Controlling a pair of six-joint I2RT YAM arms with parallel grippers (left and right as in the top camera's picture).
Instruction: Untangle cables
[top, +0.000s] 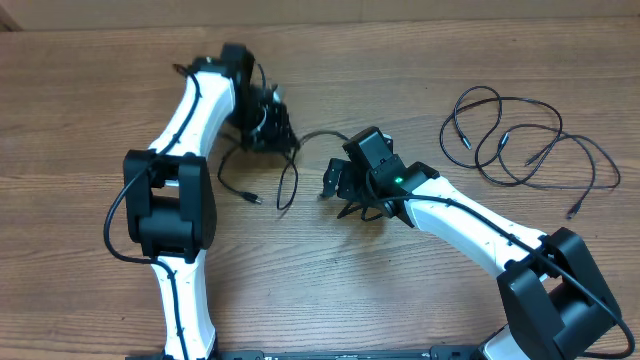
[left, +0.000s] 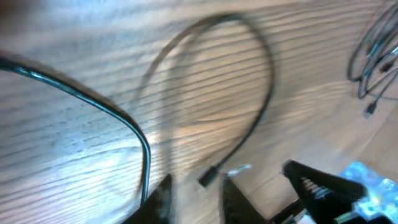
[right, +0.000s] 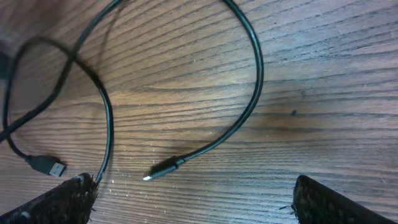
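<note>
Surface: a brown wood-grain table (top: 420, 50) fills every view edge to edge. The grain runs left to right, and soft glare is caught on it in the wrist views.
Right arm: the white and black right arm (top: 470, 225) is laid in from the lower right corner toward the middle of the overhead frame.
Left arm: the left arm (top: 195, 110) is run up from the bottom left and bent over toward the upper middle.
Far group: loose cables (top: 520, 140) are spread in open loops at the upper right, well apart from both grippers.
Near group: a second tangle (top: 285, 170) is found in the centre, bunched under the left gripper and trailing down between the two arms.
Right gripper: the right gripper (right: 193, 199) is seen with its jaws spread wide and nothing clamped. A slim plug (right: 163, 169) lies on the wood between the fingers, untouched, and a USB plug (right: 46, 166) lies at the lower left, just beside one finger.
Left gripper: the left gripper (left: 196, 202) is shown at the bottom edge, its tips parted by a narrow gap with a black cable plug showing between. A cord is run down beside the left tip. Contact cannot be told through the blur.
In the way: the bunched part is covered by the left gripper's head in the overhead view.
</note>
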